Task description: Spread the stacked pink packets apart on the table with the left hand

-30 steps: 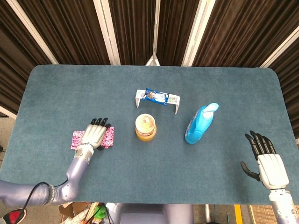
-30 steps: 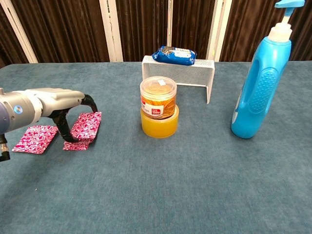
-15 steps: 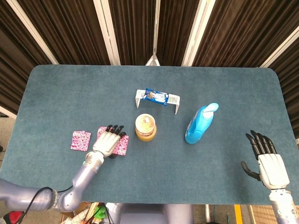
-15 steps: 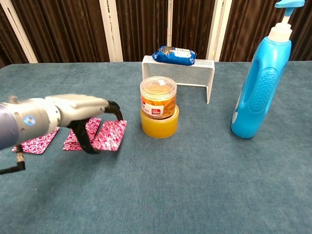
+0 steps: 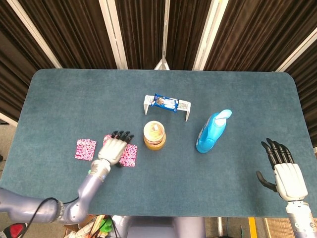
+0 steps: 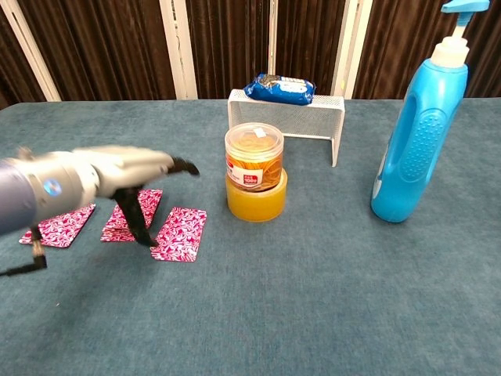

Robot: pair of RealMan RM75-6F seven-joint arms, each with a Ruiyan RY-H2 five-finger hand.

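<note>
Three pink patterned packets lie flat in a row at the table's front left: one on the left (image 5: 85,149) (image 6: 61,225), a middle one (image 6: 131,215) partly hidden under my hand in the head view, and one on the right (image 5: 130,155) (image 6: 180,233). My left hand (image 5: 115,148) (image 6: 125,174) hovers over the middle and right packets with its fingers stretched out, holding nothing; its dark thumb points down between those two packets. My right hand (image 5: 285,173) hovers open at the front right, far from the packets.
Just right of the packets, a clear-lidded jar sits on an orange tub (image 5: 154,135) (image 6: 254,168). Behind them a white wire rack (image 5: 184,105) (image 6: 290,116) carries a blue snack pack (image 5: 165,102) (image 6: 279,88). A blue pump bottle (image 5: 212,131) (image 6: 423,125) stands further right.
My left hand slid the top packet rightward off the stack toward the jar, then lifted off it. That packet now lies flat by itself. My right hand has not moved.
</note>
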